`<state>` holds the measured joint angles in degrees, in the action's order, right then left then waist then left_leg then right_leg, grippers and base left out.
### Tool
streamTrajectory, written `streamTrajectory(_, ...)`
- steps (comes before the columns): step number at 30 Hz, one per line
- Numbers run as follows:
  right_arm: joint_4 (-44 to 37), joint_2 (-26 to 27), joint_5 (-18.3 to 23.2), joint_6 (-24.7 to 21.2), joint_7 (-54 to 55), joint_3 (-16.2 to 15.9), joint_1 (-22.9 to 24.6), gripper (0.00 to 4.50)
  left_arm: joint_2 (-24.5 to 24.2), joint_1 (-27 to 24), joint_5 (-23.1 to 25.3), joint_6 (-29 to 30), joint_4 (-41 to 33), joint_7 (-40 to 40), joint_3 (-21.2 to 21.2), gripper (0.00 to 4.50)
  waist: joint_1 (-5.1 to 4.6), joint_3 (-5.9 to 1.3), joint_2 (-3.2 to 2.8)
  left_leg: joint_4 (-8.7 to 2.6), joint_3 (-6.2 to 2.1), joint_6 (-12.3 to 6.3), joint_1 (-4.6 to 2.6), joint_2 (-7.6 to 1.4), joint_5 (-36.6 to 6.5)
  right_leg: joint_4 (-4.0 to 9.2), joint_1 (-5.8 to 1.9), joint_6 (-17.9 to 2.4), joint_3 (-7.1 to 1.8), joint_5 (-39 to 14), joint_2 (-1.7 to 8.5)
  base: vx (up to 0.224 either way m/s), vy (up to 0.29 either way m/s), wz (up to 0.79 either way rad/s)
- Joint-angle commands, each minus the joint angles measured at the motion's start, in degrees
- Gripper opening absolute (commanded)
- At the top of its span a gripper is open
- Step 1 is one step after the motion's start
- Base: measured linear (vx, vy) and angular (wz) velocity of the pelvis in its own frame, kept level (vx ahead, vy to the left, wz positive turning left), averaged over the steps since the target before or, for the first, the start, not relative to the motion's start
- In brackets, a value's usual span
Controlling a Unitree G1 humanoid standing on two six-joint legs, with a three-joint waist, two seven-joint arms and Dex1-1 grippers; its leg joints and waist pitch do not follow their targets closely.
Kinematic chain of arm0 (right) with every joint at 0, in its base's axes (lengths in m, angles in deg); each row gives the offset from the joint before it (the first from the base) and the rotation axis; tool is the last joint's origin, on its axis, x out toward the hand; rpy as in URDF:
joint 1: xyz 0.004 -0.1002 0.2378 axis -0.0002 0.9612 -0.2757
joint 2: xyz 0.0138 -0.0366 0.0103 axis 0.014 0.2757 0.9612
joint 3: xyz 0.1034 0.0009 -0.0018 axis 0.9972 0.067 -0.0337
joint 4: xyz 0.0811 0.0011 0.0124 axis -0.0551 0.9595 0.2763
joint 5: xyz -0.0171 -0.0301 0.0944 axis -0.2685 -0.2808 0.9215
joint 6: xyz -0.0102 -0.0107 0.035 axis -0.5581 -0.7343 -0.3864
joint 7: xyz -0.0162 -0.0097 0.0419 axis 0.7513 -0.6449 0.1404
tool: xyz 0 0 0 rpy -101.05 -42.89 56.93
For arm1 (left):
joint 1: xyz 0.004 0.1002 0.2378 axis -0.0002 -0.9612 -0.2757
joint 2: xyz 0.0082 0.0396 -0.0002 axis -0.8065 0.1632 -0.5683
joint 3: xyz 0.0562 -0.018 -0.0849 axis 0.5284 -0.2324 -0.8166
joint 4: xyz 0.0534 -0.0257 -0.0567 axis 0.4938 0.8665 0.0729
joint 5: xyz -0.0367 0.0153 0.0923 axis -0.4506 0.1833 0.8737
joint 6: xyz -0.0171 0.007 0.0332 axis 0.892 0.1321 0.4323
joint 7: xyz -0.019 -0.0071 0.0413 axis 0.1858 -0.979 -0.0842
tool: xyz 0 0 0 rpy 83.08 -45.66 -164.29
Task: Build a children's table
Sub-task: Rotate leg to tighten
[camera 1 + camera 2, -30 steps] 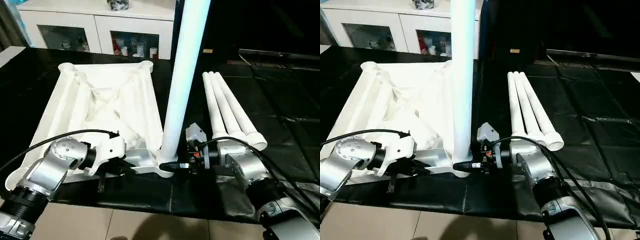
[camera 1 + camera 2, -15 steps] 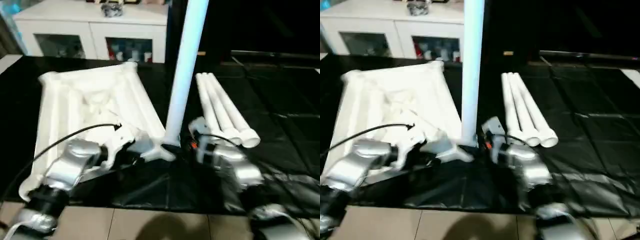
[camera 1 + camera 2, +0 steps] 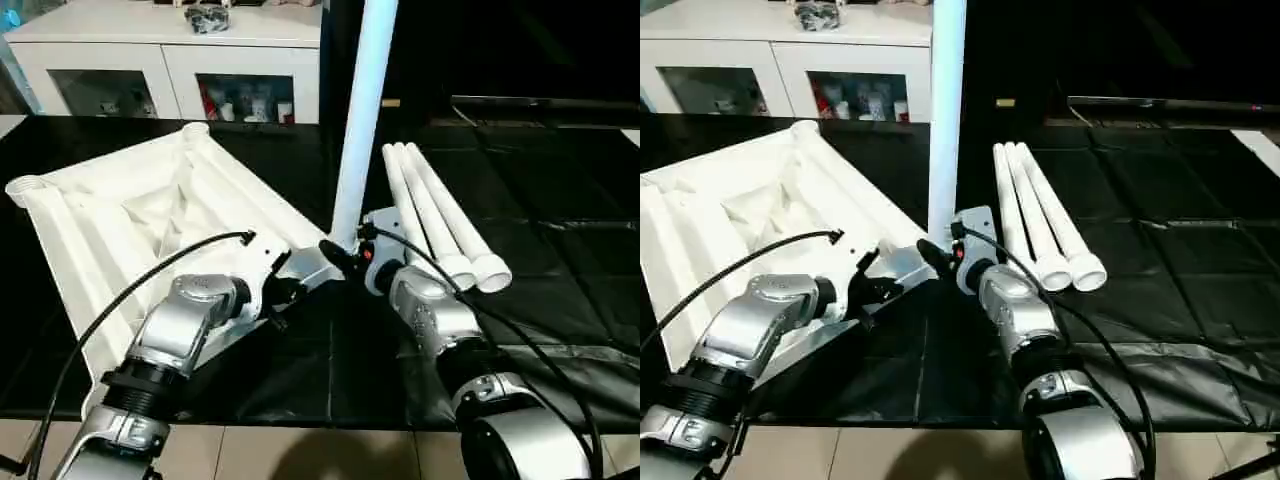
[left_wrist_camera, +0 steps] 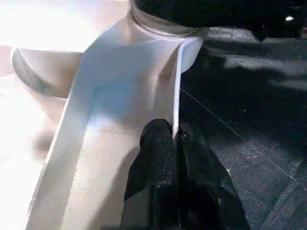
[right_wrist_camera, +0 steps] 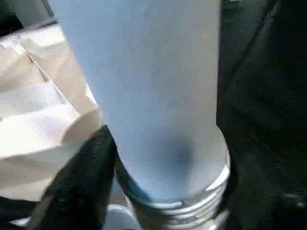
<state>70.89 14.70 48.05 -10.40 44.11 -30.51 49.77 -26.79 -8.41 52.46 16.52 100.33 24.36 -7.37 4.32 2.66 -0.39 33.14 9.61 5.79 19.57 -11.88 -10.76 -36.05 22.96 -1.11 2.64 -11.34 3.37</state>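
The children's table top [image 3: 150,210] lies upside down on the black table, ribs up. One white leg [image 3: 360,130] stands upright in the top's near right corner socket [image 3: 325,270]. My right gripper [image 3: 343,252] is shut on the base of that leg. In the right wrist view a black finger [image 5: 81,187] presses the leg's [image 5: 153,96] side just above its threaded end [image 5: 187,208]. My left gripper [image 3: 290,288] is shut on the top's thin rim [image 4: 177,96] beside the socket, one finger [image 4: 156,158] on each side of the wall.
Three more white legs [image 3: 440,215] lie side by side on the black sheet to the right of the standing leg. A white glass-door cabinet [image 3: 170,70] stands behind the table. The table's front edge [image 3: 330,420] runs just under my forearms, with tiled floor below.
The head view has shifted. The table top has turned on the sheet, and its corner with the standing leg has swung away from me toward the lying legs. Both grips look unchanged.
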Motion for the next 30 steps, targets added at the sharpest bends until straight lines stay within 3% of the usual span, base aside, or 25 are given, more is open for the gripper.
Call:
streamTrajectory(1, 4.9, 4.5, 0.1, -2.5, -3.4, -3.0, 1.2, 3.6, 0.8, 1.9, 0.0, -2.2, -2.3, -2.4, -0.4, 0.0, 0.06, -2.89, 0.09, -4.03, -0.22, -0.53, 0.52, -0.65, -14.0, 5.63, -2.45, -8.8, -2.33, -19.1, 4.01, 0.0, 0.0, 0.0)
streamTrajectory(5, 5.0, 3.7, -1.2, 0.0, -4.7, -3.8, 1.4, 4.0, -0.6, 0.9, 0.2, -3.0, -2.3, -1.9, -0.1, 0.0, -0.54, -2.75, -0.11, -4.11, -0.32, -0.35, 0.57, -0.64, -15.1, 5.78, -2.35, -8.9, -2.31, -19.9, 4.02, 0.0, 0.0, 0.0)
streamTrajectory(10, 2.3, 1.5, -1.2, 1.2, -9.0, -4.5, 3.2, 4.45, -2.9, 0.2, 0.8, -4.8, -1.9, -0.2, 0.2, 0.0, -0.73, -2.8, 0.23, -4.07, -0.2, -0.91, 0.58, -0.71, -14.6, 5.76, -2.28, -9.0, -2.4, -19.2, 3.9, 0.0, 0.0, 0.0)
streamTrajectory(16, -2.9, -3.7, -0.9, 2.1, -17.0, -5.0, 5.9, 4.48, -6.6, -0.8, 0.9, -7.8, -1.8, 4.4, 1.0, 0.0, -0.67, -3.15, 0.22, -3.72, -0.11, -2.32, 1.08, -0.72, -10.5, 5.08, -2.74, -10.6, -2.34, -12.3, 3.85, 0.0, 0.0, 0.0)
streamTrajectory(21, -5.6, -7.7, -0.5, 1.4, -23.9, -6.0, 6.4, 4.48, -9.2, -1.6, 1.0, -11.0, -1.4, 8.7, 2.3, 0.0, -0.38, -3.35, 0.14, -3.58, -0.04, -3.03, 0.86, -0.96, -8.7, 4.63, -2.78, -12.4, -2.26, -7.7, 3.81, 0.0, 0.0, 0.0)
streamTrajectory(24, -7.6, -10.8, -0.4, 2.2, -29.0, -6.7, 6.2, 4.48, -11.6, -2.4, 0.9, -13.2, -1.5, 12.2, 3.4, 0.0, -0.28, -3.49, 0.09, -3.34, 0.12, -4.05, 0.88, -0.93, -6.8, 4.08, -2.97, -14.1, -2.21, -2.1, 3.73, 0.0, 0.0, 0.0)
streamTrajectory(27, -9.0, -14.0, -0.8, 2.4, -34.6, -8.1, 5.6, 4.48, -14.5, -3.3, 0.9, -14.9, -2.3, 16.4, 4.9, 0.0, -0.08, -3.52, 0.13, -3.32, 0.09, -4.32, 0.85, -1.0, -7.1, 3.97, -3.14, -14.8, -2.1, -1.5, 3.83, 0.0, 0.0, 0.0)
streamTrajectory(28, -9.7, -15.6, -1.3, 2.6, -38.0, -9.2, 5.2, 4.48, -16.1, -3.8, 0.7, -16.2, -2.7, 18.8, 5.9, 0.0, 0.07, -3.42, 0.38, -3.29, 0.22, -4.56, 0.85, -1.06, -6.8, 3.94, -3.09, -14.9, -2.06, -1.4, 3.7, 0.0, 0.0, 0.0)
streamTrajectory(30, -9.7, -16.4, -1.8, 2.9, -39.4, -9.8, 4.9, 4.48, -16.8, -3.9, 0.6, -16.9, -2.8, 20.1, 6.4, 0.0, 0.51, -3.37, 0.23, -3.24, 0.28, -4.55, 0.75, -1.11, -7.1, 3.98, -3.01, -14.7, -2.06, -2.4, 3.77, 0.0, 0.0, 0.0)
